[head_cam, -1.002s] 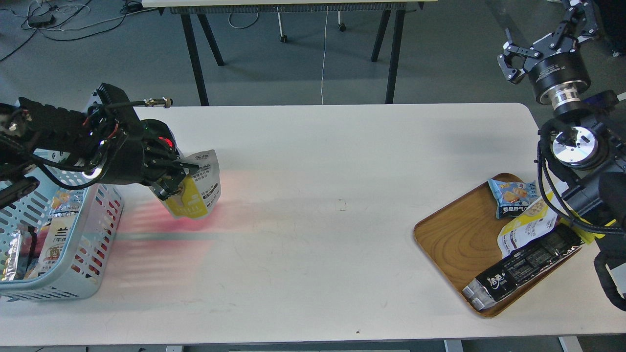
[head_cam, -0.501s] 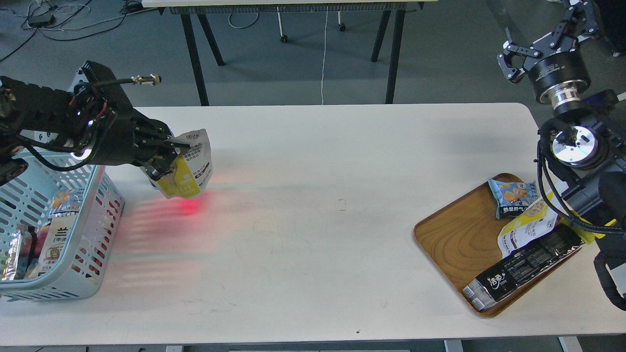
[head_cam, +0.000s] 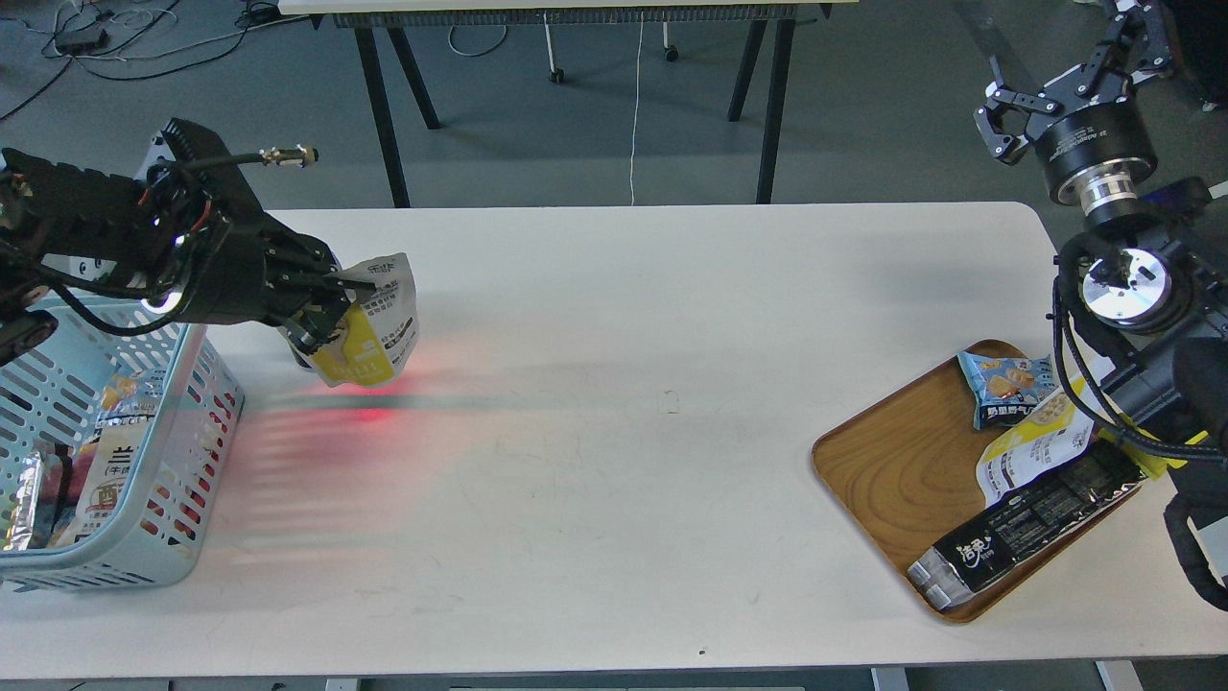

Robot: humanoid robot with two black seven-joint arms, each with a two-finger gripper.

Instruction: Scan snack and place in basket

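Note:
My left gripper [head_cam: 331, 307] is shut on the snack [head_cam: 374, 326], a small yellow pouch with a white printed back. It holds the pouch above the white table, just right of the pale blue basket [head_cam: 192, 413], which stands at the table's left edge. Red scanner light falls on the table under and beside the pouch. My right gripper [head_cam: 1003, 115] is raised past the table's far right corner, open and empty.
The basket holds several packets. A brown wooden tray [head_cam: 892, 470] at the right front holds a blue packet [head_cam: 1003, 384], a yellow-and-white pouch [head_cam: 1031, 446] and a long black packet [head_cam: 1027, 523]. A second table's black legs [head_cam: 384, 106] stand behind.
My left gripper lifted the snack up and to the left, closer to the basket, over the last second. It has barely moved in the last half second. The right arm has stayed still.

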